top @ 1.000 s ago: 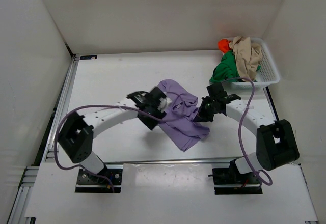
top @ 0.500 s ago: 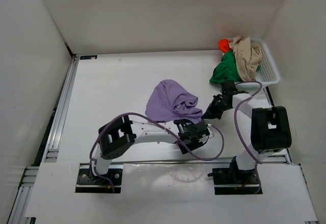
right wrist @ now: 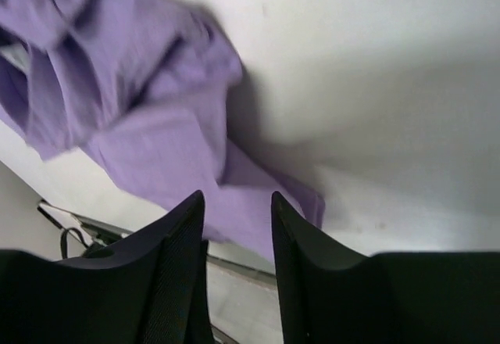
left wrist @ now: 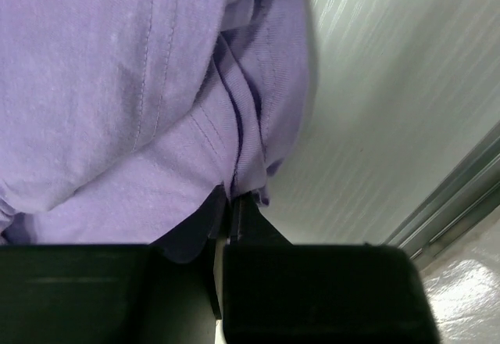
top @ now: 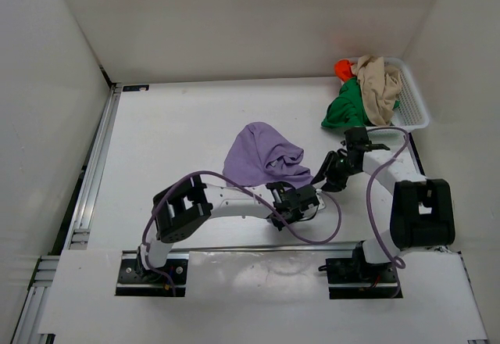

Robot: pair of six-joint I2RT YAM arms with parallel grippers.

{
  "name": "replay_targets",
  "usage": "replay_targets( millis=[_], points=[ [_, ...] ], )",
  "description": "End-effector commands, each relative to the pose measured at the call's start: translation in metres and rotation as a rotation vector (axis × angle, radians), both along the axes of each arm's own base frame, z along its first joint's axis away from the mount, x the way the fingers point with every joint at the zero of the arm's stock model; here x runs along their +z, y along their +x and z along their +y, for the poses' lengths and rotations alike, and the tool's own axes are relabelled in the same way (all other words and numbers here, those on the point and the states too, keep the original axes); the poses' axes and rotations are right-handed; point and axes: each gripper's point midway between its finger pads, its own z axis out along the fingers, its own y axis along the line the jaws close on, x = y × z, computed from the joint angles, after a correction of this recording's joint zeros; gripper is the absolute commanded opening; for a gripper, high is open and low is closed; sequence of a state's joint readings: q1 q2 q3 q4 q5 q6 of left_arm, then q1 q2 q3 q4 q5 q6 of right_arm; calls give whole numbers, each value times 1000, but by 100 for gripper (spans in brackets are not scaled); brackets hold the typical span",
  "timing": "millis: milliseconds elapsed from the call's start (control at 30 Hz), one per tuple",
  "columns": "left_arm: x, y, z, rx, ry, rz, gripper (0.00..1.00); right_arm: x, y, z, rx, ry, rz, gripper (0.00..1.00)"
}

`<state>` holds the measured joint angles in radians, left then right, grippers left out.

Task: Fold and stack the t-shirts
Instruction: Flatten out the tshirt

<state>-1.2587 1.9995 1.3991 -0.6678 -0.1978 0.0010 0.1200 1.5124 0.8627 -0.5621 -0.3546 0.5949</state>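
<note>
Right fingers (right wrist: 181,242) released, now parted beside lilac t-shirt (top: 262,156); left fingers (left wrist: 244,225) closed, pinching its hem.

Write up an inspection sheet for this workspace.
Surface: white table, no stains seen.
Job's things: purple shirt crumpled mid-table; green shirt, beige shirt and orange shirt heaped in the basket, far right corner.
Clutter: nothing seen.
Grippers: left gripper shut on the purple shirt's edge; right gripper open, holding nothing, over the shirt.
Cables: purple cables loop along both arms.
Surroundings: white walls on three sides.
</note>
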Motion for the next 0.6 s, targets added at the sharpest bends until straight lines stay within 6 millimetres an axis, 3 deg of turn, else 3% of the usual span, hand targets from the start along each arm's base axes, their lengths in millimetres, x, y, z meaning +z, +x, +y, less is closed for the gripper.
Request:
replay_targets(
  millis=[0,133,300,400,433,533,567],
  points=[
    [18,1,8,10,-29,-3,11,-2,-34,3,60,0,30,49],
    [27,0,11,10,-45,-9,11,-15,-54,4,78,-29,75,57],
    [34,-3,16,7,-61,-5,11,-18,-56,12,72,9,64,58],
    [31,-4,24,10,-40,-7,11,-21,-56,18,72,19,73,47],
    [36,-2,25,16,-47,-24,11,-22,-55,16,67,1,70,34],
    [41,2,41,37,-40,-54,11,-16,-43,8,18,-49,16,20],
    [34,2,58,51,-8,-54,11,-10,-34,1,-2,-93,-37,17]
  ],
)
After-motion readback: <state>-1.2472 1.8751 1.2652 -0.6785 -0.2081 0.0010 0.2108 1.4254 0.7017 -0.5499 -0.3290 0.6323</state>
